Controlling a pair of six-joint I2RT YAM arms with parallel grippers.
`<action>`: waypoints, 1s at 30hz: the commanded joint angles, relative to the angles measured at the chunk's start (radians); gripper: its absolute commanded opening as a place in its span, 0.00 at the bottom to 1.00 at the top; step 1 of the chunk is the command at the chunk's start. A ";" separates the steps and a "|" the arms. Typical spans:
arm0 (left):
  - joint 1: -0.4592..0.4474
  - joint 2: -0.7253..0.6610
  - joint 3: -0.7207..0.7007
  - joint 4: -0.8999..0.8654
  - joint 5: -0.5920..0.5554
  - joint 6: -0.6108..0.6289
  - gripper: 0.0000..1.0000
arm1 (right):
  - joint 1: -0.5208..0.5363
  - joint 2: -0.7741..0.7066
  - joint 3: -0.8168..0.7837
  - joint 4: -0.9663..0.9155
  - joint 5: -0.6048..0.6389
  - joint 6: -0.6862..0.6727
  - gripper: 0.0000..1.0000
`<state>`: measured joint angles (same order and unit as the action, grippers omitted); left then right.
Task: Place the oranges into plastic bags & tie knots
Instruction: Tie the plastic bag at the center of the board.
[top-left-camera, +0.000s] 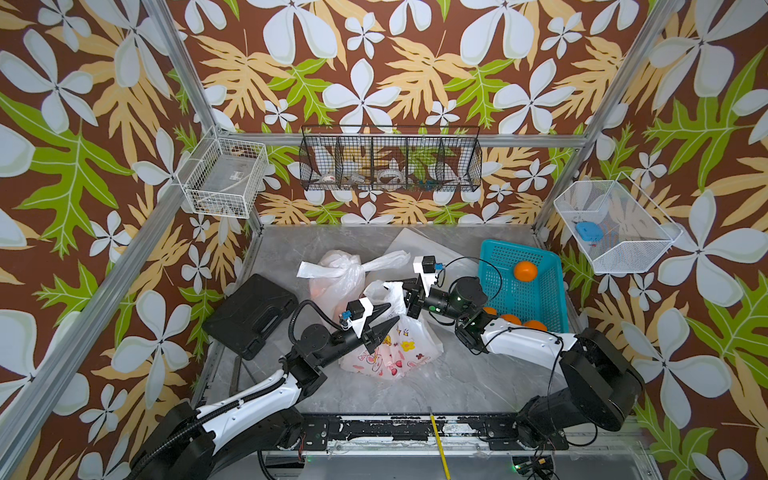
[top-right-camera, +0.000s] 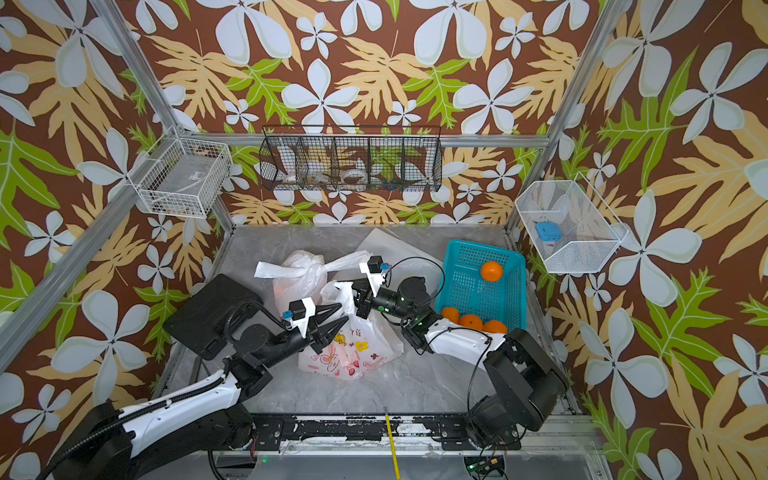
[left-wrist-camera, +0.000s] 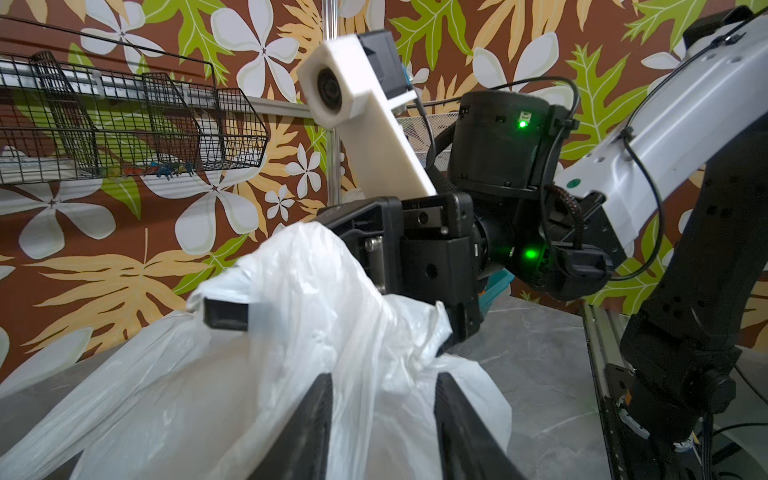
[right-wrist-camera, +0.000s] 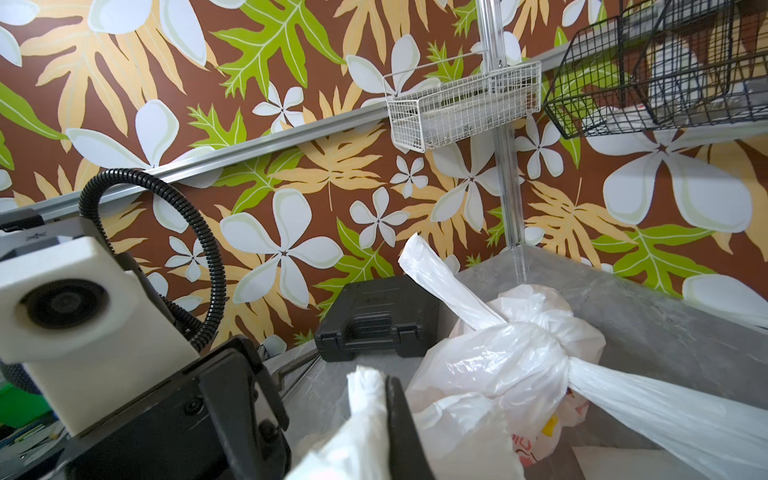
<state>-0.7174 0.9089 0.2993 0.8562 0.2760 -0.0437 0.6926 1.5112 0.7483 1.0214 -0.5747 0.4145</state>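
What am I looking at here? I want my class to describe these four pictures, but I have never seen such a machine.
These are two robot arms over a grey table, each ending in a gripper, a two-fingered clamp. Two pictures look down on the whole scene from above. The other two come from small cameras on the arms' wrists.

On the table lie a tied bag closed with a knot, a printed bag, a black case and a teal basket with four oranges showing.

The right gripper is shut on the printed bag's handle. The left gripper is open, with loose bag plastic between its fingers.
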 joint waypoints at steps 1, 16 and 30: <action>-0.002 -0.100 -0.003 -0.112 -0.032 0.035 0.54 | 0.001 0.008 -0.006 0.109 0.011 0.006 0.00; 0.306 -0.282 0.183 -0.419 0.069 -0.634 0.63 | 0.019 -0.005 0.007 0.039 0.003 -0.105 0.00; 0.328 -0.031 0.212 -0.199 0.331 -1.033 0.46 | 0.033 -0.017 0.020 -0.035 0.032 -0.168 0.00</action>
<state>-0.3889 0.8703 0.5117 0.5888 0.5732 -1.0241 0.7250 1.4979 0.7612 0.9874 -0.5491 0.2600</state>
